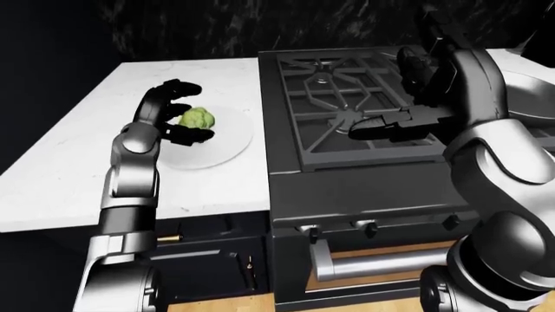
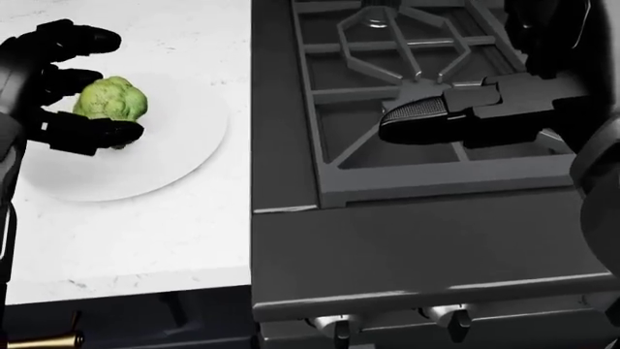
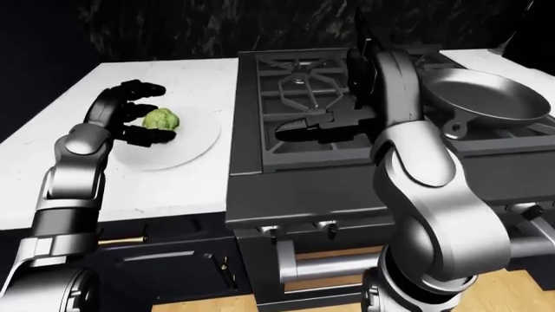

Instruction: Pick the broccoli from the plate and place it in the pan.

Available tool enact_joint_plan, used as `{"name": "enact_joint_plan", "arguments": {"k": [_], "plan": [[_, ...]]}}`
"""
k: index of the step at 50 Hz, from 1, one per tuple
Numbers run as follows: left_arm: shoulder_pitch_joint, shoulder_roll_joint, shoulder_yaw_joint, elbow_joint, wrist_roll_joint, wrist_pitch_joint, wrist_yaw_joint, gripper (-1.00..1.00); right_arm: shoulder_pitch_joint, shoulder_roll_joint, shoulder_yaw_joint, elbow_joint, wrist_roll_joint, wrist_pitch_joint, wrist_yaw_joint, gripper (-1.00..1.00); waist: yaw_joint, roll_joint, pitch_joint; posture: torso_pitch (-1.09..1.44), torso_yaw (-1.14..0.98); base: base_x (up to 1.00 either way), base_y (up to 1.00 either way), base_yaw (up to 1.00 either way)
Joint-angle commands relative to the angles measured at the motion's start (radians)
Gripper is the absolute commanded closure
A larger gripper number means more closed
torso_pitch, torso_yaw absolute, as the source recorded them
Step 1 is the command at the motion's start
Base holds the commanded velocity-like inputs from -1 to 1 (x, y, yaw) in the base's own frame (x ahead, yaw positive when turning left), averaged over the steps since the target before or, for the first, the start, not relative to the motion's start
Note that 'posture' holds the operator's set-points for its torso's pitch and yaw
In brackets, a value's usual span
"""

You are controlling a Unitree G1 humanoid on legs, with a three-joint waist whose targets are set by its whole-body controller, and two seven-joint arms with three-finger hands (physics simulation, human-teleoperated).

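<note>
Our left hand (image 2: 67, 87) has its 3 fingers (image 2: 92, 131) curled around the broccoli (image 2: 111, 99) on the plate (image 2: 184, 138), not clearly clamped, so we must next close, lift and reach the pan (image 3: 486, 97), while our right hand (image 2: 465, 116) hovers unclenched.

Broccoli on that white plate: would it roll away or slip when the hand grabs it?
The broccoli looks rounded and lumpy, so a nudge might roll it across the smooth plate. Its bumpy surface probably grips well. The left robot hand cups both sides, likely blocking escape.

Right robot hand (image 3: 299, 129) between plate (image 3: 187, 140) and pan (image 3: 486, 97)
</note>
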Motion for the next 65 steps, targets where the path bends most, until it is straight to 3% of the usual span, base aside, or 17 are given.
{"name": "enact_joint_plan", "arguments": {"k": [1, 24, 26, 29, 39, 41, 49, 55, 65], "plan": [[-0.020, 0.005, -0.004, -0.004, 0.002, -0.017, -0.010, -0.22, -0.031, -0.009, -0.009, -0.018, -0.004, -0.027, -0.003, -1.00, 0.000, 0.001, -0.023, 0.00, 0.00, 0.00, 0.00, 0.00], [0.002, -0.004, -0.014, 0.063, 0.100, -0.114, 0.025, -0.11, -0.032, -0.007, -0.010, -0.026, -0.003, -0.019, -0.004, -1.00, -0.001, 0.005, -0.024, 0.00, 0.00, 0.00, 0.00, 0.00], [-0.001, -0.004, -0.012, 0.089, 0.096, -0.133, 0.036, -0.03, -0.030, -0.007, -0.010, -0.027, -0.003, -0.019, -0.005, -1.00, -0.001, 0.005, -0.024, 0.00, 0.00, 0.00, 0.00, 0.00], [-0.005, -0.005, -0.012, 0.072, 0.092, -0.112, 0.033, 0.32, -0.029, -0.007, -0.008, -0.026, -0.004, -0.021, -0.005, -1.00, -0.002, 0.006, -0.025, 0.00, 0.00, 0.00, 0.00, 0.00], [-0.017, 0.000, -0.006, 0.089, 0.072, -0.115, 0.048, 0.57, -0.032, -0.007, -0.007, -0.022, -0.005, -0.021, -0.005, -1.00, -0.004, 0.006, -0.028, 0.00, 0.00, 0.00, 0.00, 0.00], [-0.020, 0.001, -0.006, 0.093, 0.067, -0.116, 0.052, 0.72, -0.034, -0.006, -0.008, -0.025, -0.004, -0.017, -0.005, -1.00, -0.004, 0.007, -0.029, 0.00, 0.00, 0.00, 0.00, 0.00], [-0.037, 0.005, 0.002, 0.112, 0.037, -0.122, 0.071, 0.75, -0.026, -0.006, -0.002, -0.018, -0.011, -0.030, -0.001, -1.00, -0.003, 0.006, -0.027, 0.00, 0.00, 0.00, 0.00, 0.00], [-0.052, 0.010, 0.004, 0.084, 0.010, -0.084, 0.069, 1.00, -0.032, -0.005, -0.001, -0.014, -0.016, -0.028, 0.000, -1.00, -0.004, 0.006, -0.025, 0.00, 0.00, 0.00, 0.00, 0.00], [-0.080, 0.019, 0.013, -0.022, -0.054, 0.025, 0.034, 1.00, -0.057, -0.011, -0.012, -0.032, -0.014, 0.014, -0.005, -1.00, -0.003, 0.003, -0.017, 0.00, 0.00, 0.00, 0.00, 0.00]]}}
